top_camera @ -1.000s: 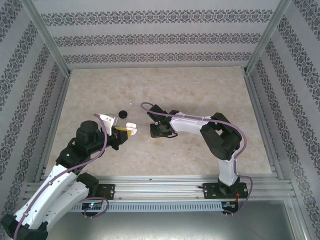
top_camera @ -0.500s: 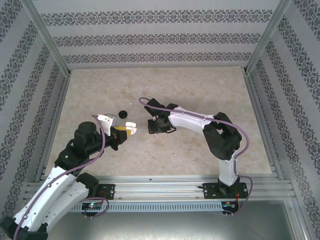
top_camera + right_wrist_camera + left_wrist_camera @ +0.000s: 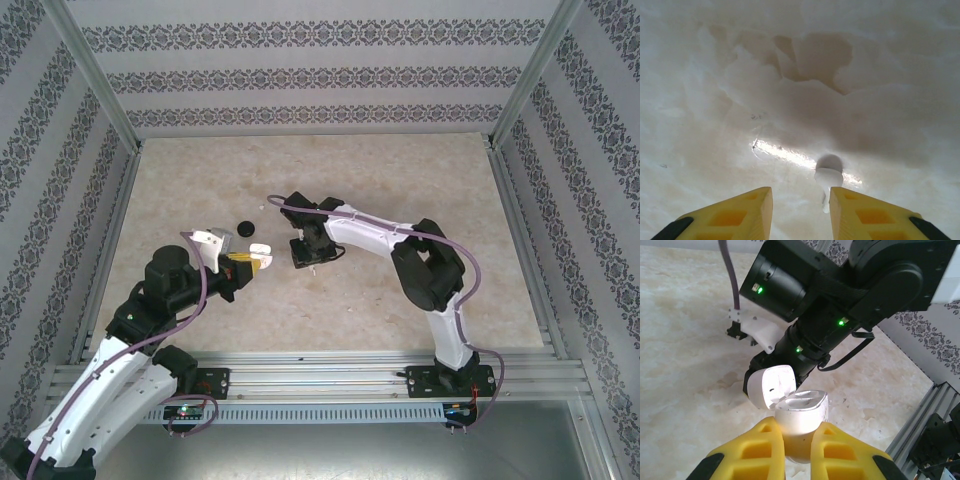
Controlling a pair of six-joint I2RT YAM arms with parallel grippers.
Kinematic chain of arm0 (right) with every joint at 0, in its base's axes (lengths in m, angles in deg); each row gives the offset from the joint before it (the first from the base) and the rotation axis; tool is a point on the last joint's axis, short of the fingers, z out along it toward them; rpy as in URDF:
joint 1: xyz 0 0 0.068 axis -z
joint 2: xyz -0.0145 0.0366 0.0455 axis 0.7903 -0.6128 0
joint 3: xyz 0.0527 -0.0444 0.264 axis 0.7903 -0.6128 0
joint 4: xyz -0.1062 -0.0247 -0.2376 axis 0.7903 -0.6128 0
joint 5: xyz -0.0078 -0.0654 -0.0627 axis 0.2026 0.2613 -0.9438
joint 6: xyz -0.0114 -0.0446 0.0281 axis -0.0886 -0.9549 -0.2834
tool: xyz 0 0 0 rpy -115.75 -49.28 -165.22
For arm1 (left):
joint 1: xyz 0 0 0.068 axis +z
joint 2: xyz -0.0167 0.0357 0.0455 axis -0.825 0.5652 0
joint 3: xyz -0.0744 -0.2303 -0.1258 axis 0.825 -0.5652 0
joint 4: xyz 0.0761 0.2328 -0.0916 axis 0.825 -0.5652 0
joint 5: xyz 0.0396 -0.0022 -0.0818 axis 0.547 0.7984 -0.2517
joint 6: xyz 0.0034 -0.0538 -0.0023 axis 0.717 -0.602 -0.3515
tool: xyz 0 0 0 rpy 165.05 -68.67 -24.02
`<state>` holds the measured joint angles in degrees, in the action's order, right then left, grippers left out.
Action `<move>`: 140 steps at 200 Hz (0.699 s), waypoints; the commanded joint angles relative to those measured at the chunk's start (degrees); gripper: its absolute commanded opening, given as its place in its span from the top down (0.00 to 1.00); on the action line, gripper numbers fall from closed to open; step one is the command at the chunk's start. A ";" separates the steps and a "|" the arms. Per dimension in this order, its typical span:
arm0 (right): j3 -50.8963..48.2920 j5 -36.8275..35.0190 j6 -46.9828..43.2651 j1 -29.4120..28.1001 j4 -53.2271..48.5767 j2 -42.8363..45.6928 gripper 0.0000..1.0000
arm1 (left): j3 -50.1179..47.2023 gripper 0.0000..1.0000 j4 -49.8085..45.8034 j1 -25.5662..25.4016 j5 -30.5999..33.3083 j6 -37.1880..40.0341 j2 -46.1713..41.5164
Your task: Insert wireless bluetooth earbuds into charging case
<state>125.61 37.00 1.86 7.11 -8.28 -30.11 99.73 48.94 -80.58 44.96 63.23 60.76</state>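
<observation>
The white charging case (image 3: 801,416) stands upright with its lid (image 3: 771,385) flipped open, and my left gripper (image 3: 799,429) is shut on its lower body. From above, the case (image 3: 261,251) sits just left of table centre at the tip of the left gripper (image 3: 252,263). A white stemmed earbud (image 3: 828,181) lies on the table between the open jaws of my right gripper (image 3: 801,201), close against the inner side of the right finger (image 3: 860,212), not clamped. The right gripper (image 3: 306,256) points down at the table a short way right of the case.
A round black puck (image 3: 243,226) lies behind the case, and a tiny pale speck (image 3: 262,206) lies farther back. Aluminium frame rails (image 3: 108,250) border the marble table. The right arm's wrist (image 3: 805,305) looms directly beyond the case in the left wrist view.
The right arm has swung left and farther out, bringing its gripper closer to the case, with the jaws slightly wider. The left arm and case have barely moved.
</observation>
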 commanded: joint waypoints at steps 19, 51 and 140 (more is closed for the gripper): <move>3.93 0.36 -2.52 0.43 -5.35 -3.25 0.65 | -1.00 1.00 -0.92 0.49 0.01 0.81 -1.00; 5.26 -0.87 -3.30 0.45 -6.70 -4.46 0.65 | -0.80 1.00 -0.78 0.50 0.02 1.04 -0.90; 6.10 -3.10 -3.99 0.52 -7.44 -4.79 0.65 | -1.34 1.00 -0.44 0.53 0.04 1.12 -0.30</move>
<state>129.87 35.93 -1.01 7.11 -13.81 -34.02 98.77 48.76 -80.58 44.98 63.27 60.54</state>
